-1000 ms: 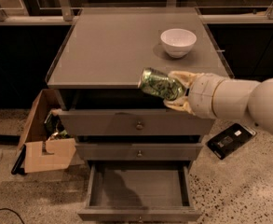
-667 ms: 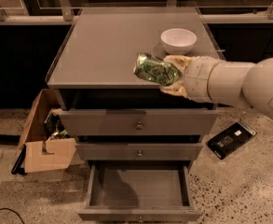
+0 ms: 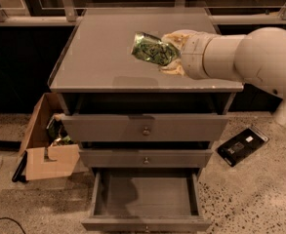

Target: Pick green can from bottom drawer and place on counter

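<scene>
gripper [image 3: 171, 53] clenched on the green can [image 3: 151, 49] — shiny, mottled dark green, tilted sideways; held above the counter [image 3: 93, 57]

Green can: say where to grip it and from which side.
Grip the green can across its side wall, at the end nearest the arm, coming from that side. It is held sideways above the counter, free end pointing away, and the gripper is shut on it there.
</scene>
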Controlling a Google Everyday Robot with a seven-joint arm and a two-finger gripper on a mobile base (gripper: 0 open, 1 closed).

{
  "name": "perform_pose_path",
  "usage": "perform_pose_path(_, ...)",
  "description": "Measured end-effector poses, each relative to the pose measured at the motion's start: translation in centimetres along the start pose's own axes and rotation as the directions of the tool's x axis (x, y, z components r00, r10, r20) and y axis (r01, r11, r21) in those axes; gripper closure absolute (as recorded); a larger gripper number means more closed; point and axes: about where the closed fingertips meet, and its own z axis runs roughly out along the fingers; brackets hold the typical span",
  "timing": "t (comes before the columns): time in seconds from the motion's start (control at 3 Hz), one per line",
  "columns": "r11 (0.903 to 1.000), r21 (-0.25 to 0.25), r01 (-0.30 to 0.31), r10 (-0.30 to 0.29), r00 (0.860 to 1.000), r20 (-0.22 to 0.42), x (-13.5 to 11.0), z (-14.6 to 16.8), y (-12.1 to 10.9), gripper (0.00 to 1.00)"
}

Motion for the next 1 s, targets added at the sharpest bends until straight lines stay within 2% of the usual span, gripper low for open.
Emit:
perform_pose_path(0.33,0.9993,-0.036,0.012,-0.011,1.000,0.028,-1.3,3.7,-0.2,1.00)
perform_pose_path(1.0,0.9947,-0.097,0.034,-0.029,0.998,0.053,-3.0,8.1,1.0,1.00)
